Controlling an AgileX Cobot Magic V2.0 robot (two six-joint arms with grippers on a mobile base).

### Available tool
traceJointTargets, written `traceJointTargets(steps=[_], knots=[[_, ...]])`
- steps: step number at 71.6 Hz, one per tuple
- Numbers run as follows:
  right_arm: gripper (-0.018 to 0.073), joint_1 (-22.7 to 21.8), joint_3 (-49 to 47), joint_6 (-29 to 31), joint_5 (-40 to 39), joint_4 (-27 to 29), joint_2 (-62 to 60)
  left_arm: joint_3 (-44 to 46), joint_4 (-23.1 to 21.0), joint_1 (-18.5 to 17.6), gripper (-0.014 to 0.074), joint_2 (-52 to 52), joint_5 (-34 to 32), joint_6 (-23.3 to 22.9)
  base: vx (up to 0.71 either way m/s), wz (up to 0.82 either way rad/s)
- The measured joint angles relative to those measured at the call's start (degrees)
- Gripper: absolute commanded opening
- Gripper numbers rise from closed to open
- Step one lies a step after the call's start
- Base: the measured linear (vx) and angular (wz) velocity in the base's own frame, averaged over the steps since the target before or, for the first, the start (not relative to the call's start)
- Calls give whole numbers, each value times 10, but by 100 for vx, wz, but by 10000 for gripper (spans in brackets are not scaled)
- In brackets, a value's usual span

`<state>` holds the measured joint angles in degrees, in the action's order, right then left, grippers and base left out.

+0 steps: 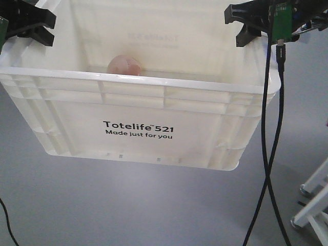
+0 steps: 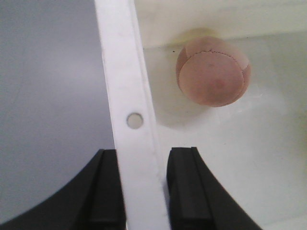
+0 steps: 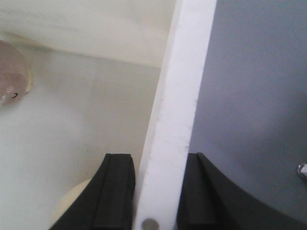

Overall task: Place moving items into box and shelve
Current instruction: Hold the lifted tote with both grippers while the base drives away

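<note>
My left jaws are clamped on the Totelife box [image 1: 138, 128] rim, right jaws likewise on theirs — pink stitched ball [image 2: 212, 71] inside, just ahead of my left jaws.

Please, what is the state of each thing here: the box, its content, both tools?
Cream-white rectangular plastic box: upright, no lid, gripped at two opposite rims.
Pink stitched round ball: resting inside the box, by a wall.
Left tool: shut on the box rim.
Right tool: shut on the box rim.
Black cable: hanging slack.
</note>
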<state>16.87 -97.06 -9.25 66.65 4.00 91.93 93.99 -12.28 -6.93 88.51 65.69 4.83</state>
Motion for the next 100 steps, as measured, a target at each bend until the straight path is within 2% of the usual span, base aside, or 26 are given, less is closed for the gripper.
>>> traceJointTargets(steps=[60, 100], knots=[[-12, 0, 0, 0, 5, 1, 0, 0, 0, 0, -17, 0, 1, 1, 18, 60], [-12, 0, 0, 0, 11, 2, 0, 0, 0, 0, -17, 0, 5, 1, 23, 45]])
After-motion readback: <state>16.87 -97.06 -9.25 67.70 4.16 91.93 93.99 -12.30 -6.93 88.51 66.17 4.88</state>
